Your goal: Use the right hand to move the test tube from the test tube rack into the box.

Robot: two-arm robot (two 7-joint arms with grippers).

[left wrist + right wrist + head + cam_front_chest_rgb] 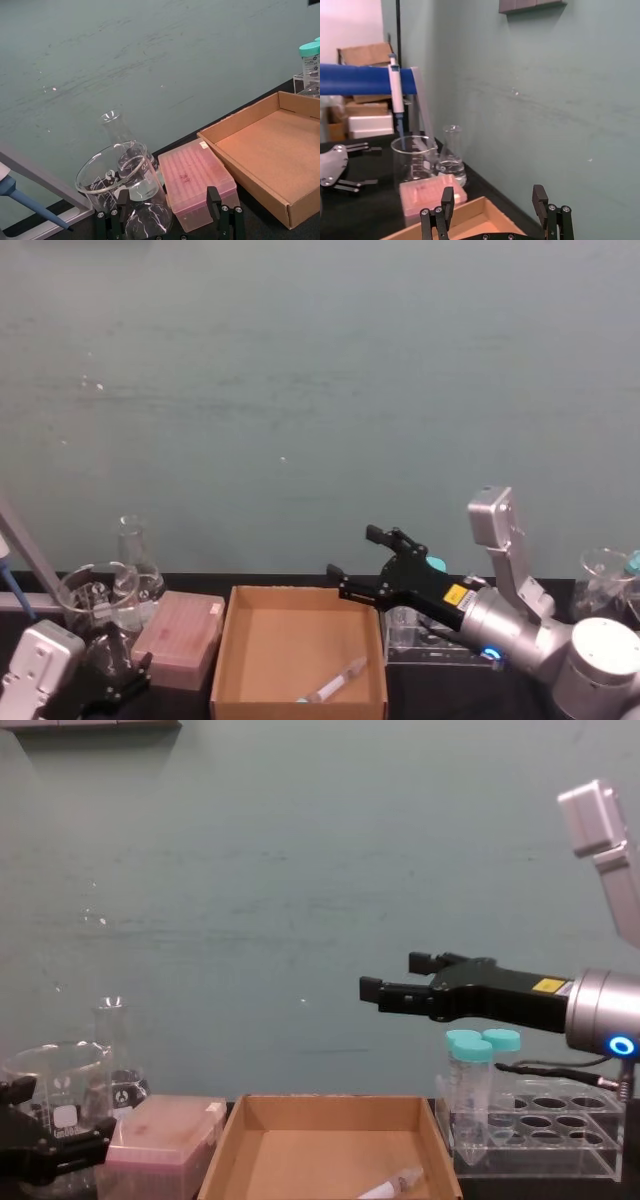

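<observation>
The test tube [337, 680] lies on its side in the near right corner of the box [245, 652], so the move looks done. Above the box's far right corner hangs the right gripper [358, 560], fingers spread and holding nothing. The left gripper [120, 683] sits parked low at the near left; it is open. Retreating low to the right risks clipping the test tube rack [540, 1130] and its capped tubes [470, 1085]. Open room lies upward.
</observation>
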